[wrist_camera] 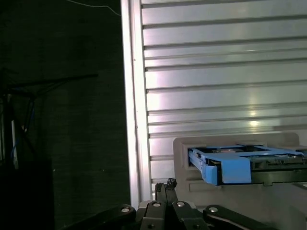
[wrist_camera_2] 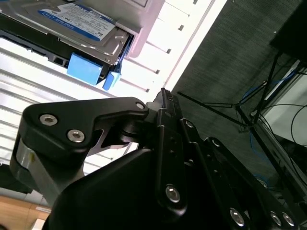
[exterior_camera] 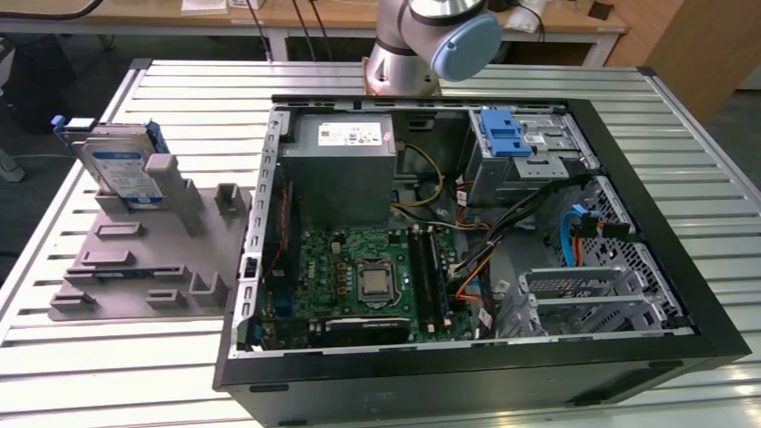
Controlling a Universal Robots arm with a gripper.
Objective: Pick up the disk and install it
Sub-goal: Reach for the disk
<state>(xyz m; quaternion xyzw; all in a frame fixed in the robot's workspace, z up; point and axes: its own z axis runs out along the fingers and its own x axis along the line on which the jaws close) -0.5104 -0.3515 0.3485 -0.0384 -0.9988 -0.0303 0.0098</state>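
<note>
Slatted table [exterior_camera: 238, 80]; exterior view: disk [exterior_camera: 119, 169] standing in holder [exterior_camera: 131, 259]; first wrist view: gripper [wrist_camera: 168, 183].

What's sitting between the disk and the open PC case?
In the exterior view, the grey fixture's upright posts and base plate lie between the disk and the PC case, on the slatted table.

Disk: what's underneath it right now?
The disk stands on edge in a grey holder lying on the slatted table. Its lower edge is hidden behind the holder's posts.
</note>
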